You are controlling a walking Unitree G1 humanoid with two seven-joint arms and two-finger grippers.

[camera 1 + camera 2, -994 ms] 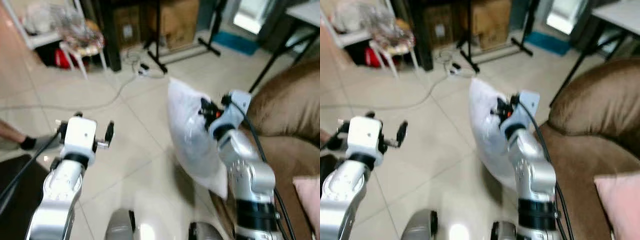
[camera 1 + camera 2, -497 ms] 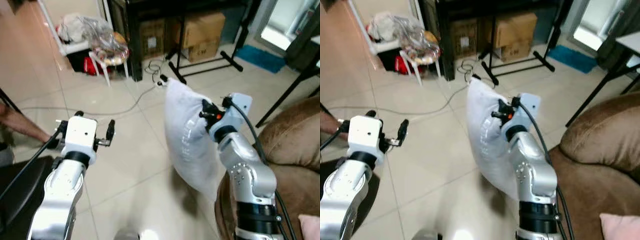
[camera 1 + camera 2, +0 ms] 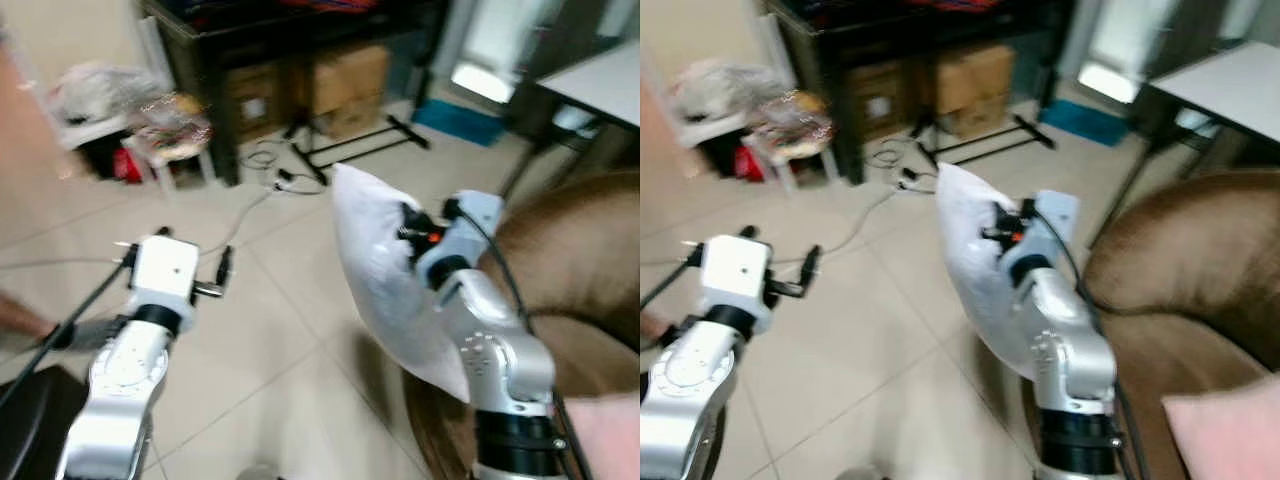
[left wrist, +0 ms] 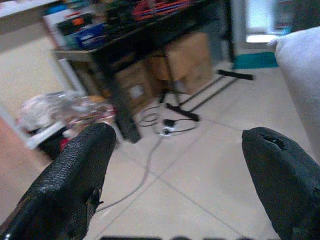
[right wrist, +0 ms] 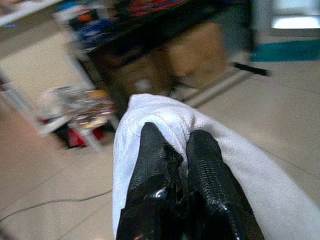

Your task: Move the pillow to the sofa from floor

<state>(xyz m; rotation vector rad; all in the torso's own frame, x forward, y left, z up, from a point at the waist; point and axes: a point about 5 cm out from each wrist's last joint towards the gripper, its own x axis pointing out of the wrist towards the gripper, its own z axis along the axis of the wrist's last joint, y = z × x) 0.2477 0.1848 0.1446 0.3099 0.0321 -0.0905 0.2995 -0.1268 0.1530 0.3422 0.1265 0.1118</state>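
A white pillow (image 3: 385, 275) hangs in the air above the tiled floor, held up by my right gripper (image 5: 177, 150), which is shut on its upper edge. The pillow's lower part reaches the brown sofa's (image 3: 585, 270) near arm. The sofa stands at the right, with a pink cushion (image 3: 1225, 435) on its seat. My left gripper (image 4: 180, 165) is open and empty over the floor at the left, its two black fingers (image 4: 75, 180) wide apart.
A black table (image 3: 290, 30) with cardboard boxes (image 3: 345, 75) under it stands ahead. Cables (image 3: 270, 165) and a stand's legs (image 3: 355, 145) lie on the floor. A small white stool with a bag (image 3: 165, 120) is at the left. A white table (image 3: 1230, 85) stands behind the sofa.
The camera has swung to the right, so more of the sofa and the white table show. The pillow stays held up in my right gripper. The left gripper stays open.
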